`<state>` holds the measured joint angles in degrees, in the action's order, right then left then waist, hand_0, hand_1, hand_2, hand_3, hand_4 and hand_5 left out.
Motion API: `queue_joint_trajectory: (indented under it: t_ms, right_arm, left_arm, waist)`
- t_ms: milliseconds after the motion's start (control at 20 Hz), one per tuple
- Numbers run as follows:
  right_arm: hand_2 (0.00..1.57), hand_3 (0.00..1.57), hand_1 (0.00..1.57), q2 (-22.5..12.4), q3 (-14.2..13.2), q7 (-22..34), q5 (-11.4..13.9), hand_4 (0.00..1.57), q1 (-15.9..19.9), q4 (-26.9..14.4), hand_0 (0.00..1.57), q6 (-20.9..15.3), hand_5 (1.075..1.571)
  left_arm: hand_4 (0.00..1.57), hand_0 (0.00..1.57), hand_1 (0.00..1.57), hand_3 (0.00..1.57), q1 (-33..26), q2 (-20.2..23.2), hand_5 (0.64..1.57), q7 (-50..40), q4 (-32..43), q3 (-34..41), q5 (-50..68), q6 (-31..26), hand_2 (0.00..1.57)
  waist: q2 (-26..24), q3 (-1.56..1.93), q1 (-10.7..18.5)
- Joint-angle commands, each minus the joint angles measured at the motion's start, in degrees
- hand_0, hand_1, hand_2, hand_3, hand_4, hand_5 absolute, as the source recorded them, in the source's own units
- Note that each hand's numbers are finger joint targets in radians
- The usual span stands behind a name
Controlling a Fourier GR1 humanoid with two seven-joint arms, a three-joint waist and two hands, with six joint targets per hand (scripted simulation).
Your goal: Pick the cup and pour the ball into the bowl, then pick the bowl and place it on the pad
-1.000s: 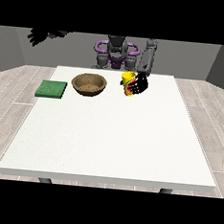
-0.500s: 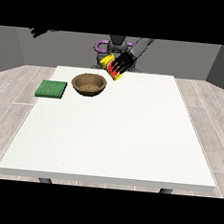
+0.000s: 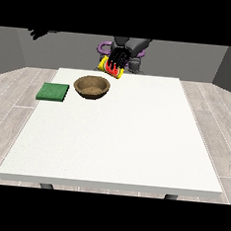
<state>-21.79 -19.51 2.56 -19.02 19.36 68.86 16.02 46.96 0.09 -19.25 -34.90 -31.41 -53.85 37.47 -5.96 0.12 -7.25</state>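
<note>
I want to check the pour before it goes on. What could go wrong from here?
1. The cup, held tilted in the hand, is beside the far right rim of the bowl, not over its middle. The ball, which I cannot see, might land on the table.
2. The cup hangs close to the bowl's rim; lowering it could knock the bowl.
3. The pad lies close to the bowl; a pushed bowl may shift it.
</note>
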Motion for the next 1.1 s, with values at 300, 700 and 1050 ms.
queue_joint_trajectory:
  t_ms: [300, 700, 1050]
  right_arm:
    - [0.00, 0.23, 0.00, -1.03, -1.89, -0.22, -1.00, 0.45, -1.95, -2.00, 0.00, 0.28, 1.570]
    - [0.00, 0.42, 0.00, -0.58, -1.94, -1.49, -0.34, 0.44, -1.36, -2.18, 0.00, -1.37, 1.570]
    - [0.00, 0.27, 0.00, 0.50, -1.81, -4.09, -1.85, 0.46, -1.66, -1.77, 0.00, 0.74, 1.570]
  left_arm:
    - [0.82, 0.00, 0.00, 1.38, 5.38, -0.09, 1.553, -10.64, 1.01, -5.18, -12.37, -11.75, 1.57]
    - [0.54, 0.86, 0.86, 1.56, 5.55, 1.01, 1.539, -11.36, -0.90, -6.31, -20.51, -14.77, 1.57]
    - [0.86, 0.00, 0.00, 1.55, 4.81, -0.07, 1.571, -10.58, -4.50, -7.93, -23.91, -22.31, 1.15]
  waist:
    - [-1.53, -0.10, 2.52]
    - [1.69, -0.11, 4.35]
    - [2.57, -0.11, 2.92]
